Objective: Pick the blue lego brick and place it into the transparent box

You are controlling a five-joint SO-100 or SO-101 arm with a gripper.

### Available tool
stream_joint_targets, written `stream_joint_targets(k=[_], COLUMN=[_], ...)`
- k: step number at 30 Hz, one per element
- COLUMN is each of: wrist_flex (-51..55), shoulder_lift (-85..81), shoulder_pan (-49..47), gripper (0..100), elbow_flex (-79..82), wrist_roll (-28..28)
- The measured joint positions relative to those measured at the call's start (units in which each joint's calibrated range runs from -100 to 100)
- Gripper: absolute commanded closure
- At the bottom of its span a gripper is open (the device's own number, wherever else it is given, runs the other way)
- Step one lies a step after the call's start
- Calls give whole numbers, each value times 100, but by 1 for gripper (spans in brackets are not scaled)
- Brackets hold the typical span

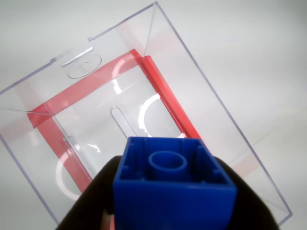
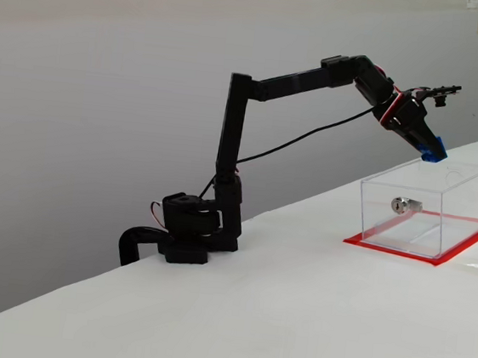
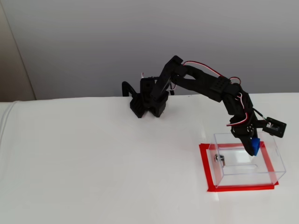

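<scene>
The carrying step is near its end: the gripper (image 2: 431, 151) is clamped on the blue brick (image 1: 175, 189), with dark fingers (image 1: 91, 201) pressed against two opposite sides of it, as the wrist view shows. The brick hangs in the air over the open top of the clear box (image 2: 469, 182), at about the height of the rim; in a fixed view from the side it sits above the box's far top edge, and in a fixed view from higher up (image 3: 254, 146) it appears just inside the back wall. The box stands on a red base (image 3: 239, 188) near the right edge of the white worktop (image 2: 233, 315), well apart from the arm's foot (image 2: 183, 240). A small silver lock (image 2: 405, 204) is fixed to one wall. The box interior looks empty. The next move probably calls for a short shift toward the middle of the opening, so that the brick clears the thin walls, followed by parting the fingers to let it drop onto the floor of the box. A release too near the rim could leave the brick striking the wall edge and falling outside.
</scene>
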Motion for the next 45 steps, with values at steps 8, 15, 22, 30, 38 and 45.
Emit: stream_joint_targets(k=[8, 15, 22, 30, 38, 45], wrist_flex=[0, 0, 0, 9, 60, 249], shoulder_lift=[0, 0, 0, 8, -59, -1159], shoulder_pan=[-32, -32, -32, -43, -43, 64], gripper=[75, 72, 72, 98, 99, 99], elbow_flex=[0, 0, -35, -750, -794, -468], wrist_roll=[-15, -171, -171, -166, -166, -166])
